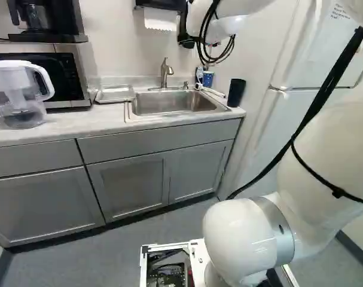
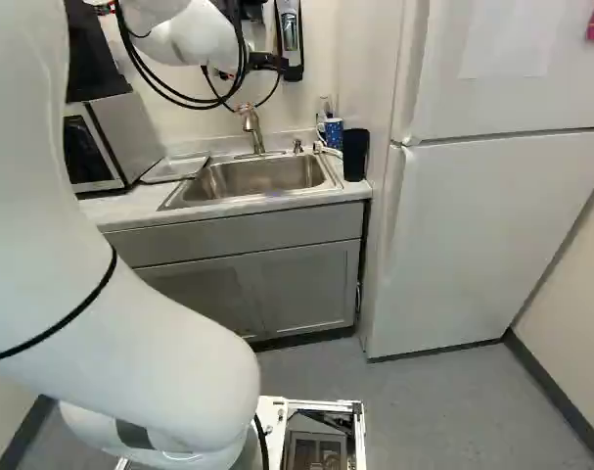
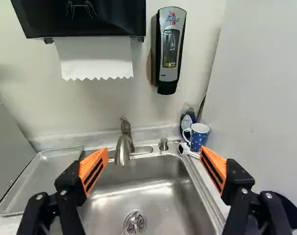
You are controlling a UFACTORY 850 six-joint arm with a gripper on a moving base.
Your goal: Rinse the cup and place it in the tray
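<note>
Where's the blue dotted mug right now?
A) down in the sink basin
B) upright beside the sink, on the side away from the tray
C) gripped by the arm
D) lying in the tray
B: the mug stands upright by the sink's back corner, across the basin from the tray, while the gripper is open and holds nothing.
</note>
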